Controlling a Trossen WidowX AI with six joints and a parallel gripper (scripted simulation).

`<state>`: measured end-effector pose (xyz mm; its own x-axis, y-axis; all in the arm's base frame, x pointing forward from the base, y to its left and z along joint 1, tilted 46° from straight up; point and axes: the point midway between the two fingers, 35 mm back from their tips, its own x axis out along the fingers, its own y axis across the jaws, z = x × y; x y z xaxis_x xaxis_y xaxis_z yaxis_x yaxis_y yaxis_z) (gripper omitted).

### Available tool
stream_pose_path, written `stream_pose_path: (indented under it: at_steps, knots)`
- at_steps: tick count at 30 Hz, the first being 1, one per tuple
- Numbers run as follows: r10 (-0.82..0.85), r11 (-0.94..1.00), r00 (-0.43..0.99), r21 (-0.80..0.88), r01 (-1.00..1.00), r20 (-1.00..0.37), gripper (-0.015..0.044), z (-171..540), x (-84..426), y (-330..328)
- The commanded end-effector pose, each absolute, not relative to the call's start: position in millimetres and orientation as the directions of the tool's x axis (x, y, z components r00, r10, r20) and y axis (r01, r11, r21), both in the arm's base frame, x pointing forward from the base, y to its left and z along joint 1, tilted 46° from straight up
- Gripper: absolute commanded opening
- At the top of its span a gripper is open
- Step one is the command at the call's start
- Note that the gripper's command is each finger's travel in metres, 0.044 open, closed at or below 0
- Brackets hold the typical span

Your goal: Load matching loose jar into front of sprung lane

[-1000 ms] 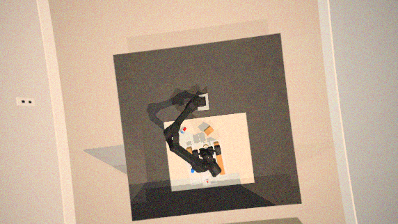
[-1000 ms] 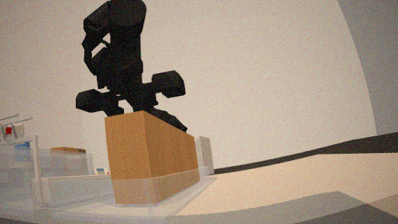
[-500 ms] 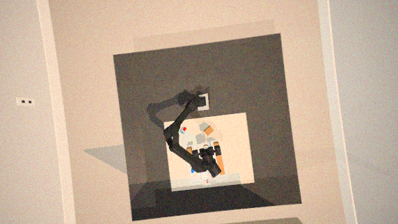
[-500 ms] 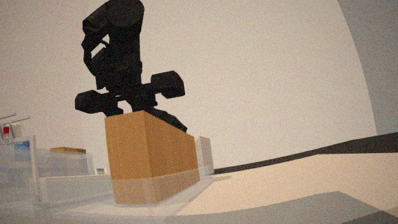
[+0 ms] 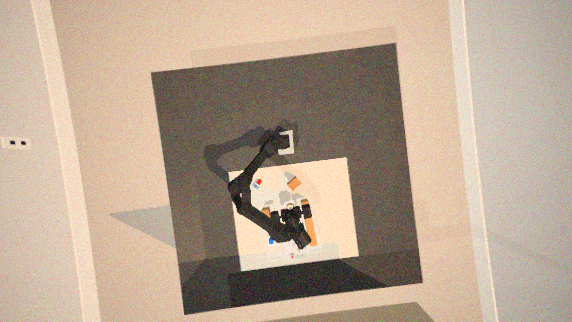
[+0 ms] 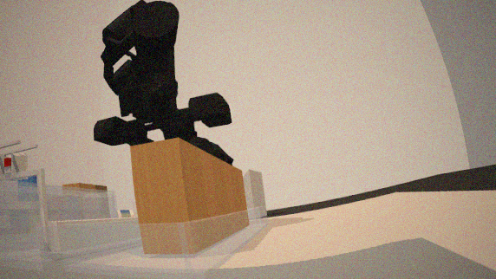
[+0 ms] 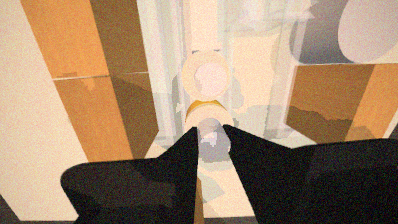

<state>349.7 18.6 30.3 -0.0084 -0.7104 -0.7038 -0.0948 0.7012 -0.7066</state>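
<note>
The jar in the lane (image 7: pixel 206 75) shows from above in the wrist view, with a cream shoulder and a pale round lid. It stands between the clear walls of the lane (image 7: pixel 170 65). My gripper (image 7: pixel 209 130) (image 5: pixel 290 214) points down and is shut on the second jar (image 7: pixel 195 117), which has a cream shoulder, an amber band and a greyish lid. This jar is just on the near side of the first, close to it or touching. Its base, the front stop and the pusher plate cannot be made out. In the exterior view a wooden block hides the fingertips.
Wooden blocks stand left (image 7: pixel 70 50) and right (image 7: pixel 325 95) of the lane in the wrist view; one block (image 6: pixel 160 186) is large in the exterior view. A grey cylinder (image 7: pixel 317 37) is at the upper right. A blue item (image 5: pixel 271 241) and a red-and-blue item (image 5: pixel 257 183) lie on the pale mat (image 5: pixel 335 200).
</note>
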Motion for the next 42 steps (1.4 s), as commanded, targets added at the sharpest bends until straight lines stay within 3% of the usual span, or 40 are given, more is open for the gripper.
stream_pose_path:
  at_steps: [1,42]
  knots:
    - [-0.714,0.697,0.004,-0.712,-0.088,-0.700,0.0000,29.3,352.8,16.1]
    - [-0.715,0.696,0.004,-0.712,-0.088,-0.699,0.0000,23.5,348.4,6.5]
